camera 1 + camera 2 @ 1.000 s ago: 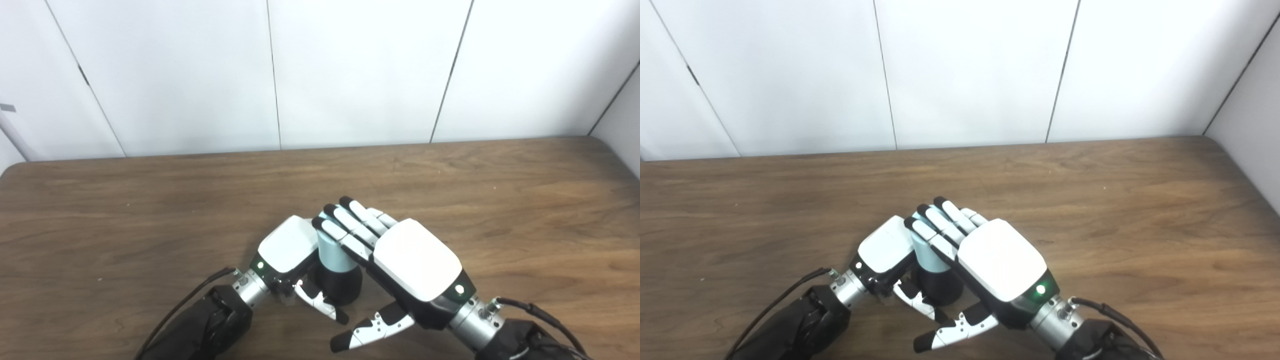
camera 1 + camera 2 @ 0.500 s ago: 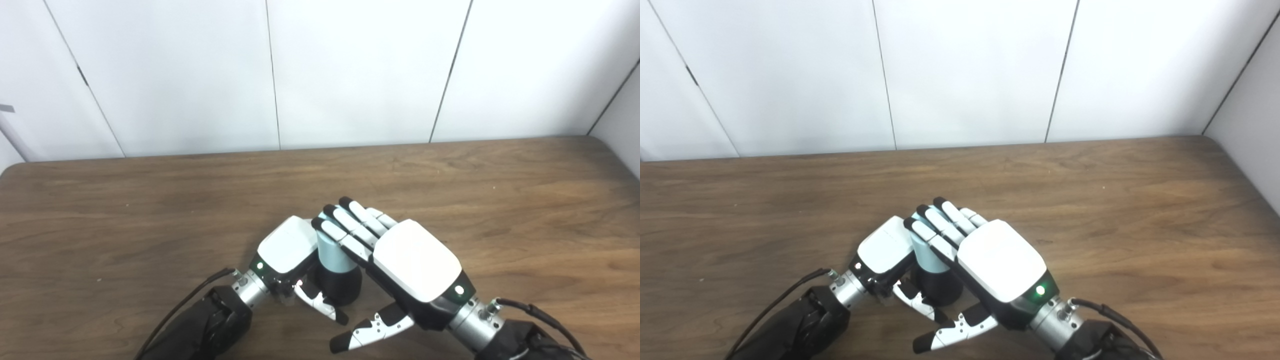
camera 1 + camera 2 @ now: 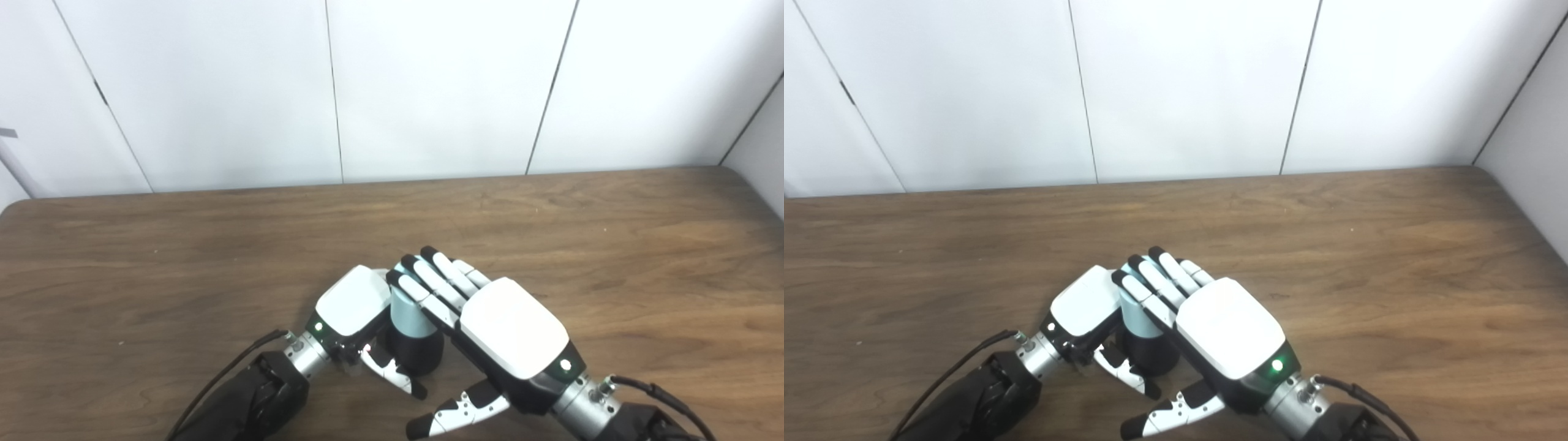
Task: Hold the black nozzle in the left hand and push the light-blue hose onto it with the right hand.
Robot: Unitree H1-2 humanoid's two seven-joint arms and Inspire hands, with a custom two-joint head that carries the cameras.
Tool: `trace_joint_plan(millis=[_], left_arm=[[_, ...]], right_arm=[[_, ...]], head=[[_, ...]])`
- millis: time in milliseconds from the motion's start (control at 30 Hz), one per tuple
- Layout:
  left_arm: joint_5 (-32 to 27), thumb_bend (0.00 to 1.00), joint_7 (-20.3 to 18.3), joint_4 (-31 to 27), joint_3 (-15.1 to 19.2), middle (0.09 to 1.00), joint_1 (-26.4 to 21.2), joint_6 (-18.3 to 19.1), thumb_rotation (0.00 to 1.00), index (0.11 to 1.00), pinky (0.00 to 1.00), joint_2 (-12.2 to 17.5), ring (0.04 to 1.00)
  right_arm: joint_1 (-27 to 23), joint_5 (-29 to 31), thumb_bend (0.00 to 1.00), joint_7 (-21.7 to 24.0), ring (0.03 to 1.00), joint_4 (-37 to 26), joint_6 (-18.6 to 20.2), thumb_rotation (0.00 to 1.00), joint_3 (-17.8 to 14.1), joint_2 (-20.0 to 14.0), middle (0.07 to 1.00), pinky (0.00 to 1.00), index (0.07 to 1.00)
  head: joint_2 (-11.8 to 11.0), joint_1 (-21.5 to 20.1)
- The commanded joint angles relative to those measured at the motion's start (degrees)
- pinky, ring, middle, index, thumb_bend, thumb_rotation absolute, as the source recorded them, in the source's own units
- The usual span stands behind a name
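Item: hose-to-nozzle fitting, lower centre of frame.

Status: hose (image 3: 409,312) already sits upright on top of nozzle (image 3: 420,354), ends meeting; depth of seating can't be read, so prob. final push or release left.

Left robot hand (image 3: 352,301): wrapped round the stack from the left, thumb curled across nozzle front; clamped on nozzle as far as visible, though fingers on far side are hidden.

Right robot hand (image 3: 513,327): fingers (image 3: 429,288) straight and spread, laid flat over hose top and right side; thumb (image 3: 1167,415) hangs free, low in frame. Pressing, not gripping, holds nothing.

Materials/shapes:
- hose: light-blue, smooth matte cylinder, short, looks rubbery or soft plastic.
- nozzle: black, rounded, wider than hose, slight sheen.
- robot hands: glossy white shells, black fingertips, metal wrists, green lamp on each.
- worktop (image 3: 612,245): dark brown wood grain, rounded corners.
- wall (image 3: 429,92): white panels w/ thin dark seams, upper half of frame.
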Motion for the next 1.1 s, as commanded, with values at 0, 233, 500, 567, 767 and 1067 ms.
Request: trace_joint_plan(millis=[0,233,500,567,767,1067], left_arm=[[-3.77,0.50,4.45,8.19,-4.36,0.456,17.05,-1.31,0.00,0.527,0.59,-5.21,0.442],[-3.41,0.50,4.57,8.24,-4.33,0.455,16.99,-1.31,0.00,0.528,0.58,-5.20,0.441],[-3.30,0.50,4.83,8.43,-4.39,0.449,16.98,-1.31,0.00,0.527,0.58,-5.28,0.447],[-3.46,0.50,4.71,8.37,-4.37,0.449,17.00,-1.31,0.00,0.527,0.58,-5.28,0.448],[-3.53,0.50,4.82,8.39,-4.64,0.451,16.86,-1.32,0.00,0.527,0.58,-5.14,0.443],[-3.11,0.50,4.36,8.18,-4.10,0.462,17.12,-1.29,0.00,0.523,0.59,-5.39,0.444]], right_arm=[[7.06,0.57,0.81,16.82,0.990,6.69,-0.62,1.00,5.33,-4.29,0.999,0.94,0.972],[7.58,0.19,0.82,16.94,0.988,6.58,-0.47,1.00,5.92,-4.48,1.000,0.93,0.971],[7.63,-0.07,0.82,17.44,0.987,6.57,-0.33,1.00,6.24,-4.66,0.998,0.93,0.964],[7.43,-0.22,0.82,18.10,0.989,6.42,-0.25,1.00,6.37,-4.65,0.999,0.93,0.964],[7.10,0.04,0.82,18.11,0.985,6.49,-0.53,1.00,6.77,-4.85,0.990,0.94,0.951],[6.84,0.74,0.83,17.56,0.966,6.97,-0.33,1.00,7.28,-4.70,0.974,0.93,0.938]], head=[[0.07,-0.09],[0.07,-0.09],[0.06,-0.05],[0.10,0.01],[0.13,0.00],[0.31,0.09]])
